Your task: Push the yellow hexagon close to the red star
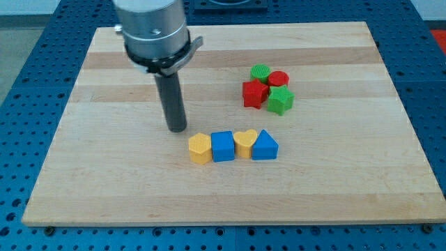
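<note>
The yellow hexagon (199,148) lies at the left end of a row of blocks in the middle of the board. The red star (255,93) lies up and to the right, in a tight cluster. My tip (178,129) rests on the board just above and to the left of the yellow hexagon, a small gap apart from it.
A blue cube (222,146), a yellow heart (244,142) and a blue triangular block (265,146) continue the row to the right of the hexagon. A green round block (260,72), a red cylinder (279,79) and a green star (281,100) crowd the red star. The wooden board (104,181) sits on a blue perforated table.
</note>
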